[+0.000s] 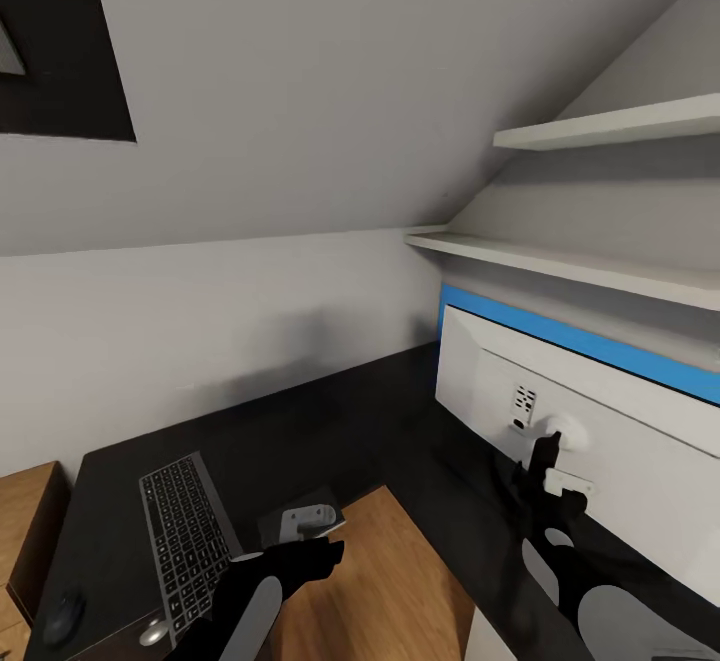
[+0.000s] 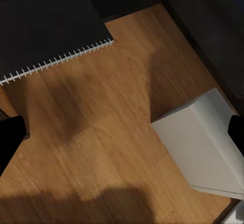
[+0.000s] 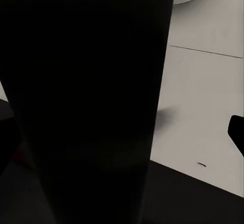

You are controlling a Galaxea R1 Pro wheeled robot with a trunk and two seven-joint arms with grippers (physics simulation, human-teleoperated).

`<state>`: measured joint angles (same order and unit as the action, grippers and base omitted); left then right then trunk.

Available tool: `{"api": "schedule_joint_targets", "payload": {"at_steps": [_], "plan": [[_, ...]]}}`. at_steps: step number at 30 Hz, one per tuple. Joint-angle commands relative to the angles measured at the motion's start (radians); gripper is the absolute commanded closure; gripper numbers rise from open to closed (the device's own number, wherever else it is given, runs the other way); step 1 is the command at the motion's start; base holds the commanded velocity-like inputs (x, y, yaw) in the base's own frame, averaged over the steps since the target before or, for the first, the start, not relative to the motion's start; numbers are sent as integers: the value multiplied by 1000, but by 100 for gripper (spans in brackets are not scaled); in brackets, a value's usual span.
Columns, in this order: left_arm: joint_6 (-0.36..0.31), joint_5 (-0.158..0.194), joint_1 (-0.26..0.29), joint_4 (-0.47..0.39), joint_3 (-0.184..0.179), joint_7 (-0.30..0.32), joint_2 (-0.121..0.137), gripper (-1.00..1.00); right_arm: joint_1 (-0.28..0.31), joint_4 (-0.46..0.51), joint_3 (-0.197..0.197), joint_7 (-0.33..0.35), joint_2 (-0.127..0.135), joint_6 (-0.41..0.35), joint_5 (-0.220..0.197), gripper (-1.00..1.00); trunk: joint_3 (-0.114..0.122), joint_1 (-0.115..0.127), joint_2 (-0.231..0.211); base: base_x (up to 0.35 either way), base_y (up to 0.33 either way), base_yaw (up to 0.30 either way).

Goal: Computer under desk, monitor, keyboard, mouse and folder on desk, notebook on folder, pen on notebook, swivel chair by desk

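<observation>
Monitor (image 1: 590, 441) stands on the desk (image 1: 330, 421) with its silver-white back facing the robot, and the right gripper (image 1: 543, 461) is right up against the black stand (image 3: 86, 102) behind it. The stand's dark column crosses between the fingers in the right wrist view, but it is not clamped there (likely the one firm spot for turning the screen), as the fingers stand wide open around it. The left gripper (image 1: 318, 531) hangs spread and empty over wood floor (image 2: 101, 148), its dark fingertips (image 2: 10, 137) far apart; below it lie a spiral-bound notebook (image 2: 48, 26) and a white desk leg (image 2: 203, 142). Just off to its outer side, one keyboard (image 1: 185, 541) rests on the desk, and beyond that one mouse (image 1: 62, 616). One monitor, two wall shelves (image 1: 600, 271).
</observation>
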<state>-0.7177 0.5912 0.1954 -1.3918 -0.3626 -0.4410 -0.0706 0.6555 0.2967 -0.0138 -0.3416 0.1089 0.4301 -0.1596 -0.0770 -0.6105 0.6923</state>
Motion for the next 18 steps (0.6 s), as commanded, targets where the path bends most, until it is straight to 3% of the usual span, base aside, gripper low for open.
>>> {"api": "schedule_joint_targets", "payload": {"at_steps": [1, 18], "plan": [[-2, 10, 1, -1, -1, -10, 0, -100, 1, -1, 1, 3, 0, 6, -9, -100, -2, 0, 2, 0, -4, 0], [-2, 12, 1, -1, -1, -10, 0, -100, 1, 0, 3, 4, 0, 8, -3, -100, -2, 0, 2, 0, 0, 0]]}}
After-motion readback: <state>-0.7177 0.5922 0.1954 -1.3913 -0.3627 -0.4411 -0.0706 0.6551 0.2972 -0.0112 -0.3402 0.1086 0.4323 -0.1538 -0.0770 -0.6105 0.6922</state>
